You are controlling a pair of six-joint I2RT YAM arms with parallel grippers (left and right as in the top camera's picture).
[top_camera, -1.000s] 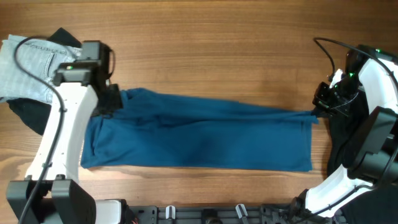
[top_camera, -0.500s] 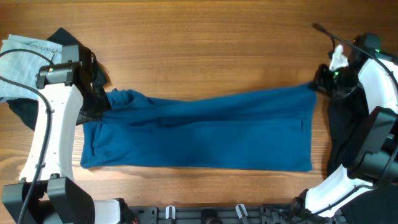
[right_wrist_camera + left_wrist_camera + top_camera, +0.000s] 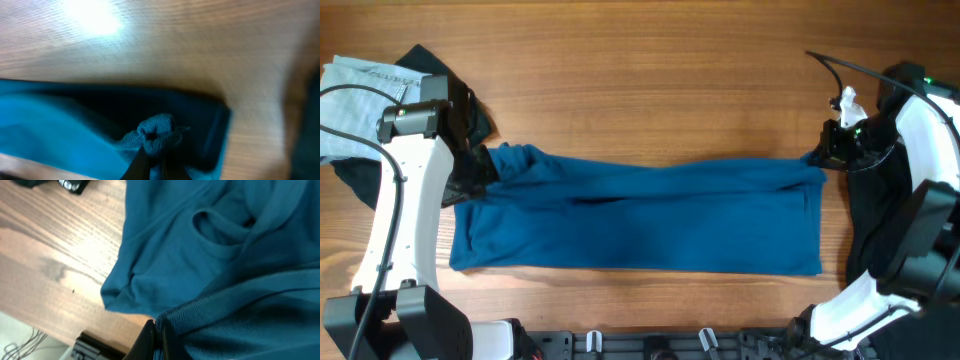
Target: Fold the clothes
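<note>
The left pincer (image 3: 480, 168) is pressed together on the upper left corner of the shirt (image 3: 640, 225). In the left wrist view its dark fingertips (image 3: 151, 339) bite on a ribbed hem, and the cloth is drawn taut up from them. The right pincer (image 3: 820, 158) pinches the upper right corner. In its own view, which is blurred, a small bunched knot of blue knit stands out just above the closed pincer (image 3: 152, 161).

Between the two grips the shirt's top edge runs as a rolled, creased ridge, bunched most at the left end and sagging a little toward the middle. Below that ridge the shirt lies flat on the desk (image 3: 650, 80) as a long deep-blue band spanning most of the width. Its lower edge is straight and its right end square. The left wrist view shows the shirt (image 3: 215, 255) with a soft loop of fold and a blunt corner resting on the wood. In the right wrist view the shirt (image 3: 60, 125) is bright blue, with dark shadow under its raised edge.

At the desk's far left corner, pale jeans (image 3: 355, 100) lie on a black garment (image 3: 420, 60), just behind the left arm. A second black garment (image 3: 868, 215) lies at the right edge under the right arm.
</note>
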